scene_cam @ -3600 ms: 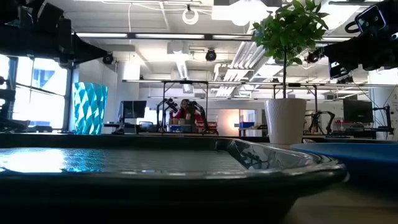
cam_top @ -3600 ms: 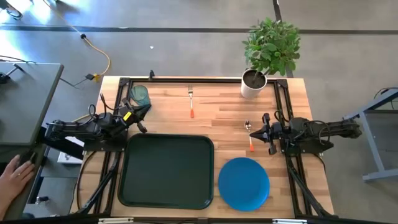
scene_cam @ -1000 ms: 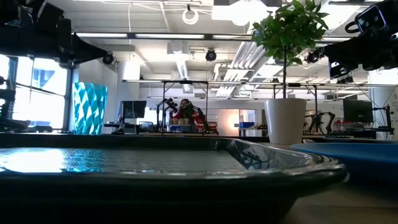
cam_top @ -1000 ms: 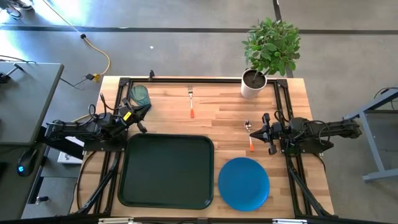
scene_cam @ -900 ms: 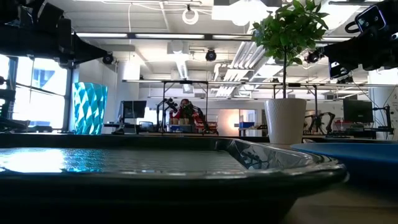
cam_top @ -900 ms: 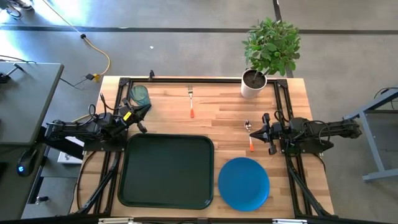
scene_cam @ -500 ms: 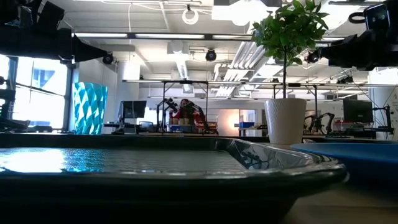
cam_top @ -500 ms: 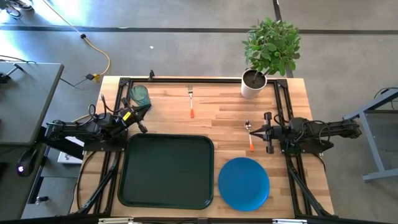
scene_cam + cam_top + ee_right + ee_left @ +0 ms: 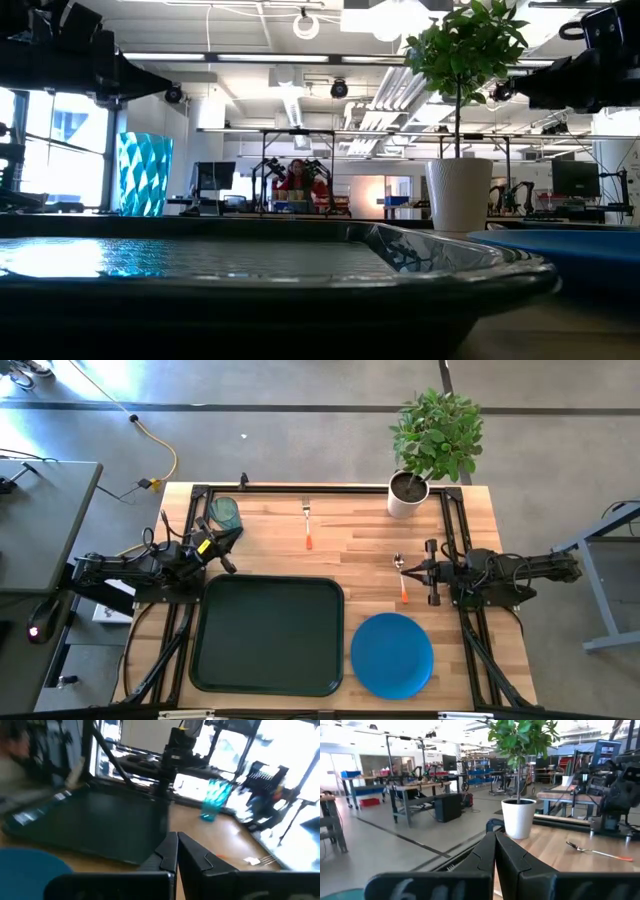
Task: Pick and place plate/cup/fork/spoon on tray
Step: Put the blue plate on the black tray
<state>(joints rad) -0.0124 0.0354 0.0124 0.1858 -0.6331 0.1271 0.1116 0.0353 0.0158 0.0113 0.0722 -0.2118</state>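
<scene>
The dark tray (image 9: 268, 635) lies at the table's near middle, with the blue plate (image 9: 392, 654) flat on the wood to its right. The teal cup (image 9: 226, 511) stands at the far left. The fork (image 9: 308, 525) lies at the far middle. The spoon (image 9: 402, 578) lies right of the tray. My left gripper (image 9: 230, 552) is shut and empty between the cup and the tray's far left corner. My right gripper (image 9: 415, 571) is shut and empty, just right of the spoon. Its wrist view shows the tray (image 9: 100, 820), the cup (image 9: 215, 800) and the fork (image 9: 252, 861).
A white pot with a green plant (image 9: 408, 495) stands at the table's far right, also seen in the left wrist view (image 9: 519, 817). Black frame rails run along the table's left, far and right edges. A person sits far off in the room (image 9: 297, 180).
My right gripper has turned a little about its wrist where it stands beside the spoon. The plate, cup, fork, spoon and tray lie as before.
</scene>
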